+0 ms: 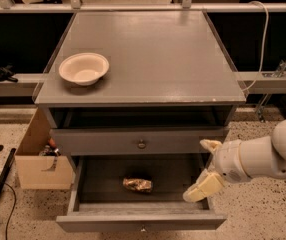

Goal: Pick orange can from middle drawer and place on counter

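The orange can (137, 185) lies on its side on the dark floor of the open middle drawer (140, 222), near its centre. My gripper (207, 167) is open and empty at the drawer's right side, above the right wall, with the can to its left and apart from it. One pale finger (210, 145) is up by the closed drawer front, the other (203, 188) hangs over the drawer's right front corner. The grey counter (153, 54) is the cabinet top above.
A cream bowl (83, 68) stands on the counter's left front part. A closed drawer with a round knob (141, 144) sits above the open one. A cardboard box (38, 156) stands on the floor to the left. A white cable (263, 39) hangs at the right.
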You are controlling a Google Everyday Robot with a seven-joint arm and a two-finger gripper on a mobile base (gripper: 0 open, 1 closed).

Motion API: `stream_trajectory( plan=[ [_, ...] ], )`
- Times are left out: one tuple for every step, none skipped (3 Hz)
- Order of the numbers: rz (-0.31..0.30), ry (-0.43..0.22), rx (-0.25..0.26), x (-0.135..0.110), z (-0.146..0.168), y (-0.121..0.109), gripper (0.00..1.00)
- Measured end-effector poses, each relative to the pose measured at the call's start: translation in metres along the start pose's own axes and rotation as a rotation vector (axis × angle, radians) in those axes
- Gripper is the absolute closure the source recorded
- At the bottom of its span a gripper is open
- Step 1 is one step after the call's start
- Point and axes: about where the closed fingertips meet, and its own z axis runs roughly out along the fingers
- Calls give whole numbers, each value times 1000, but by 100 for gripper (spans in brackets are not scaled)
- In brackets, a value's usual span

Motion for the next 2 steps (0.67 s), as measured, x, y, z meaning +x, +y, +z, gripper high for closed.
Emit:
stream_trajectory(
  plan=[
    [15, 0, -19, 25, 39, 4, 0],
    [32, 23, -46, 57, 88, 1, 0]
  ],
)
